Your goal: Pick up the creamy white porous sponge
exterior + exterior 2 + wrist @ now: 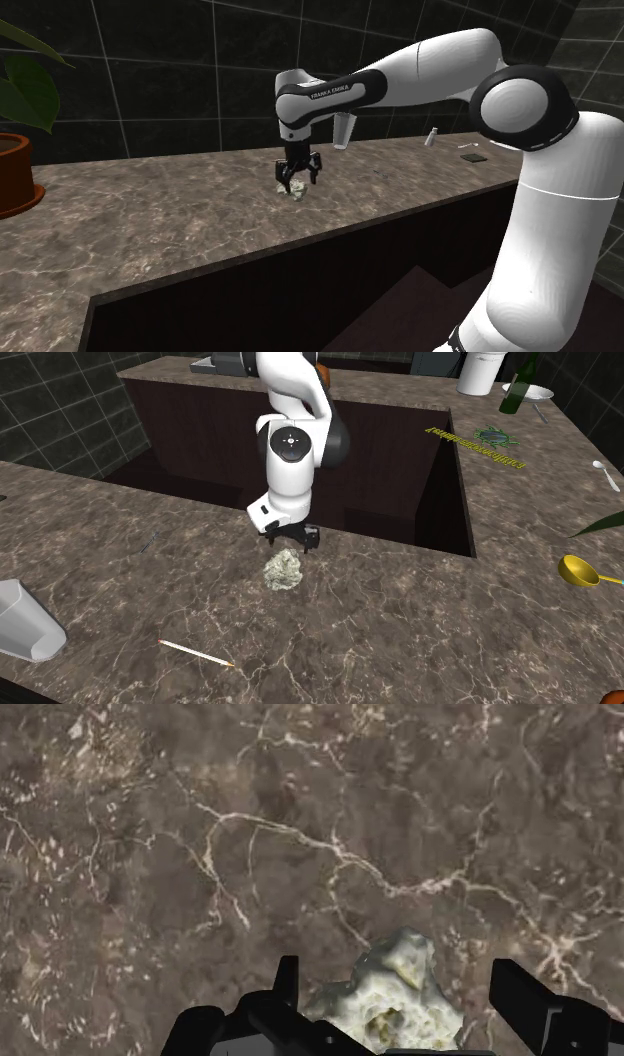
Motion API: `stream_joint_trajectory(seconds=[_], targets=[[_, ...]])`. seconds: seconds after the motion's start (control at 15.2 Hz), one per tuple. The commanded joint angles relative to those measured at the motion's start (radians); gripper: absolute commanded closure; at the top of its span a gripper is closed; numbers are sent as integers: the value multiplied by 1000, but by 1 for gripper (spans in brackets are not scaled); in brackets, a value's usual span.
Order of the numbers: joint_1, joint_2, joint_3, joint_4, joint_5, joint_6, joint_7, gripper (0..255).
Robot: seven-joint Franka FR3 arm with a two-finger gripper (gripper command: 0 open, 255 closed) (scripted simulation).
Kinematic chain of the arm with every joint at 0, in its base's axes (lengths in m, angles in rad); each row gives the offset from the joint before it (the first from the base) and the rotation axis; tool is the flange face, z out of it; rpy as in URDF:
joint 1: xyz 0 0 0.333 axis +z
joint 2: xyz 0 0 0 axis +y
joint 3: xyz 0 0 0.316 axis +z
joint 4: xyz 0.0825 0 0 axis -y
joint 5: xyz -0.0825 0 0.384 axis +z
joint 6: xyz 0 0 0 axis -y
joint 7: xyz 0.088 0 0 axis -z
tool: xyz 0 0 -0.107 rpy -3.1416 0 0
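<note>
A lumpy, creamy white porous sponge (294, 189) (283, 570) (395, 999) lies on the brown marbled counter (150, 220). My black gripper (300, 172) (290, 537) (400, 976) hangs straight over it, pointing down, just above the counter. In the wrist view the two fingers (287, 980) stand wide apart with the sponge between them. One finger is close to the sponge's edge, and a gap shows beside the other. The sponge rests on the counter and is not clasped.
A potted plant (15, 150) stands at the shoulder view's left edge. A white cup (25, 622), a pencil (195, 652) and a yellow spoon (580, 572) lie around on the counter. A deep dark recess (330, 452) opens behind the arm.
</note>
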Motion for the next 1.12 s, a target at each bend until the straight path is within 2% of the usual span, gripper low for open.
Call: stream_joint_trajectory(seconds=[0.0,0.26,0.33,0.92,1.06], targets=[[1,11,-1,-12,-2,24,3,0],[1,22,-1,-33,-5,55,7,0],[1,22,-1,-33,-5,55,7,255],[1,22,-1,-33,-5,55,7,255],[0,13,-1,-17,-3,31,4,255]])
